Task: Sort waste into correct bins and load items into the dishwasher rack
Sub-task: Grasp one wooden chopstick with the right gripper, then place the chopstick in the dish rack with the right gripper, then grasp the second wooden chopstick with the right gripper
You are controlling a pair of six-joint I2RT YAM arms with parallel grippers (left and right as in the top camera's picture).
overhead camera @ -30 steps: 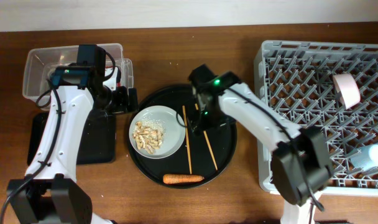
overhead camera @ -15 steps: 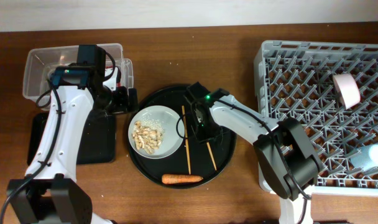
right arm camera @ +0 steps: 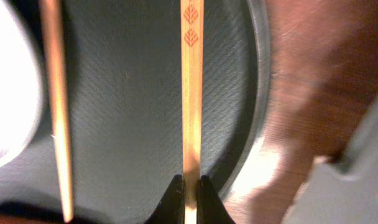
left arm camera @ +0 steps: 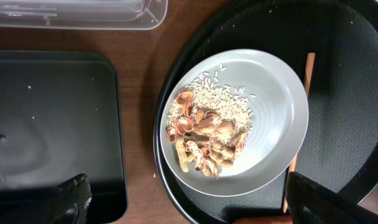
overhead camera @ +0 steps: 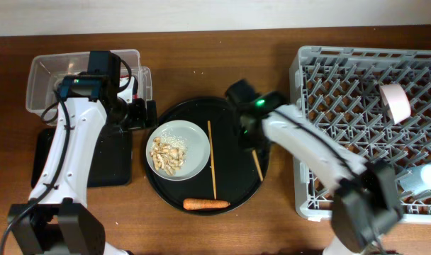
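one chopstick [right arm camera: 192, 93], long axis near-far, is pinched by the right gripper [right arm camera: 188, 188]; the dishwasher rack [overhead camera: 329, 78] lies just right.

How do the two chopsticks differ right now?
The gripped chopstick is pinched by the right end effector near the round tray's rim; the free chopstick lies loose beside the plate. Both are thin, wooden and roughly parallel.
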